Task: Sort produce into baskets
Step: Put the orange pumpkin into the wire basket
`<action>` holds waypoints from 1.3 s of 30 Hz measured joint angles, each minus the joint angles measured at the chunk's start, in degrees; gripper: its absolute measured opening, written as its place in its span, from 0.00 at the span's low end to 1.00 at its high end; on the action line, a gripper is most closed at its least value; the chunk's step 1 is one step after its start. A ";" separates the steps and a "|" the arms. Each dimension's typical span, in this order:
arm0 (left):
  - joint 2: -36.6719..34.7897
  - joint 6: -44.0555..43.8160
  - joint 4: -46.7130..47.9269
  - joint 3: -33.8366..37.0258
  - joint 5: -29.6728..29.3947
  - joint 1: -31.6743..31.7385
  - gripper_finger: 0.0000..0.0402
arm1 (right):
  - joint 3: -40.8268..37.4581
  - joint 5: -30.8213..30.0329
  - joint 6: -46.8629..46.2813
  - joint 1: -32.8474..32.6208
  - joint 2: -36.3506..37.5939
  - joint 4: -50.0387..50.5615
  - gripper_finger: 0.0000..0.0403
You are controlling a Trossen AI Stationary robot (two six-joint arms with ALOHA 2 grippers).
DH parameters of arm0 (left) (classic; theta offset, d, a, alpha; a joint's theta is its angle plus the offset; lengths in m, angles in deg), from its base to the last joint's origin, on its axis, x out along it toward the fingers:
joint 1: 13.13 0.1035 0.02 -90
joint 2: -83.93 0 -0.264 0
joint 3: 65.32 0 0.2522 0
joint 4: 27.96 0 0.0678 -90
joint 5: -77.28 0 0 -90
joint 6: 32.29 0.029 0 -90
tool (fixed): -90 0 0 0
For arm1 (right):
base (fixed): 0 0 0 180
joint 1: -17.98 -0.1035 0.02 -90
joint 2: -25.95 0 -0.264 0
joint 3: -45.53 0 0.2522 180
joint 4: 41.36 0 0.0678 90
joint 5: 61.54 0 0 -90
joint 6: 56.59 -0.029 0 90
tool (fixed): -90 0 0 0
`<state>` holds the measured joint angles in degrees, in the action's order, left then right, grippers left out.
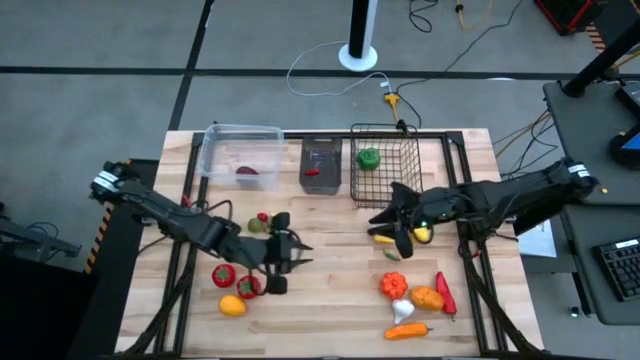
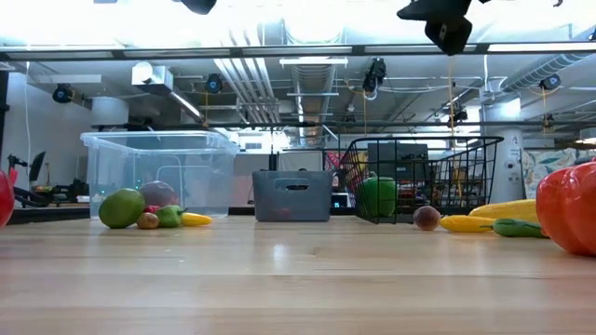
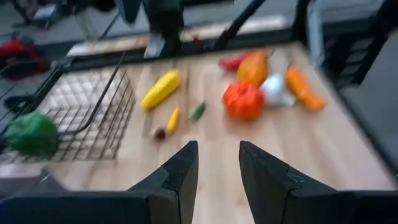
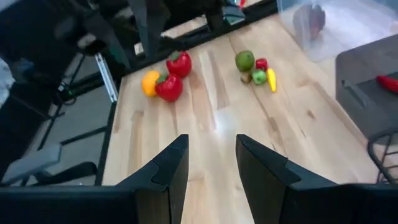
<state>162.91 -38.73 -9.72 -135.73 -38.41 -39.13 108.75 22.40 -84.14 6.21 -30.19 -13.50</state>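
Observation:
Three baskets stand along the far edge: a clear tub (image 1: 240, 150) with a dark red piece (image 1: 247, 172), a dark bin (image 1: 321, 165) with a red piece (image 1: 312, 172), and a wire basket (image 1: 385, 162) with a green pepper (image 1: 368, 157). Loose produce lies on the table. Two red peppers (image 4: 168, 87) and an orange fruit (image 1: 232, 305) are at the near left. My left gripper (image 1: 285, 255) hovers open just right of them. My right gripper (image 1: 400, 225) hovers open in front of the wire basket, above a yellow piece (image 1: 385, 238). Neither has anything between its fingers.
A small cluster with a green fruit (image 1: 262, 222) lies in front of the clear tub. At the near right lie an orange pumpkin-like piece (image 1: 394, 284), a white garlic (image 1: 402, 310), a red chili (image 1: 445, 293) and a carrot (image 1: 408, 331). Bare wood shows at the table's middle (image 1: 335, 290).

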 joint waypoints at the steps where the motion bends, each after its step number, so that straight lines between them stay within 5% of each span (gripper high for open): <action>1: -0.68 -0.06 -2.28 1.57 0.13 0.00 0.25 | 0.98 0.02 0.00 0.00 -0.96 1.44 0.31; 6: -3.49 -1.83 -8.87 6.56 -0.06 -0.07 0.25 | 7.79 -0.02 -0.74 0.00 -7.45 13.97 0.31; 18: -6.91 -5.84 -6.19 8.58 -3.81 -0.13 0.25 | 21.85 0.48 -7.36 -2.95 -23.19 41.90 0.31; 32: -6.82 -6.73 -3.07 8.54 -3.88 -0.11 0.25 | 23.03 4.10 -26.72 -12.70 -23.85 47.72 0.31; 39: -6.80 -6.49 -3.07 8.54 -3.90 -0.09 0.25 | 22.67 8.77 -38.12 -17.29 -23.88 47.68 0.44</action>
<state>156.11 -45.22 -12.79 -127.20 -42.31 -39.22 131.42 31.16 -122.27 -11.09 -54.07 34.18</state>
